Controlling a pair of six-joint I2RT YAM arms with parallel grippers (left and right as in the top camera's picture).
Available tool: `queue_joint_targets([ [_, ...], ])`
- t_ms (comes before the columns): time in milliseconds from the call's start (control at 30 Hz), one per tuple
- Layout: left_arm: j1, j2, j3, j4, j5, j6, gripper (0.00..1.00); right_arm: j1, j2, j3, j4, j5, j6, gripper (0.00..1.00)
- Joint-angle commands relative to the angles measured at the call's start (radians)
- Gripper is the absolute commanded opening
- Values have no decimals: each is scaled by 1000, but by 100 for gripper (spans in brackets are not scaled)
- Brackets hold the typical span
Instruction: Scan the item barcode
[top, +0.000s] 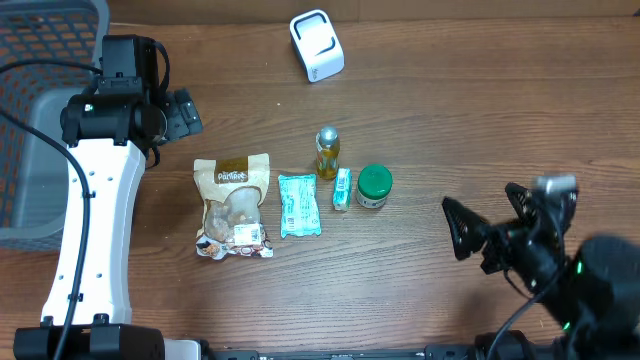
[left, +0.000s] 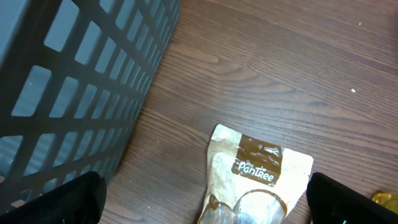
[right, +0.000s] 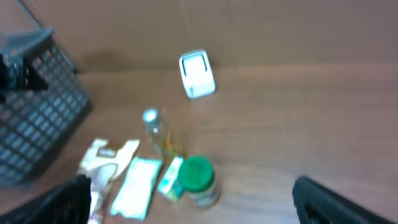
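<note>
Several items lie in a row mid-table: a tan snack pouch (top: 233, 205), a teal packet (top: 299, 205), a small teal box (top: 342, 189), a green-lidded jar (top: 374, 186) and a yellow bottle (top: 327, 152). A white scanner (top: 317, 45) stands at the back. My left gripper (top: 185, 112) hovers open, up and left of the pouch (left: 261, 177), its fingers (left: 62, 199) wide apart and empty. My right gripper (top: 488, 215) is open to the right of the jar (right: 198, 177), holding nothing. The right wrist view is blurred; the scanner (right: 197, 74) shows far off.
A grey mesh basket (top: 40, 110) stands at the table's left edge, close beside the left arm; its wall (left: 74, 81) fills the left of the left wrist view. Bare wood lies between the jar and the right gripper.
</note>
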Motion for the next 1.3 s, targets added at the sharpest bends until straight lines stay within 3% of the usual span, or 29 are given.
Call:
queue_joint_targets([
  [0, -2, -3, 4, 0, -10, 26, 99, -5, 182, 167, -140, -47, 35, 100],
  [167, -2, -3, 4, 0, -10, 26, 100, -5, 382, 235, -246, -134, 35, 100],
  [500, -2, -3, 4, 0, -10, 26, 100, -5, 695, 235, -172, -459, 36, 100],
  [733, -2, -3, 4, 0, -10, 26, 100, -2, 859, 235, -204, -493, 39, 100],
  [900, -2, -3, 4, 0, -10, 26, 99, 29, 903, 235, -205, -417, 50, 100],
  [1267, -2, -3, 4, 0, -10, 26, 100, 169, 904, 235, -177, 37, 449, 100],
])
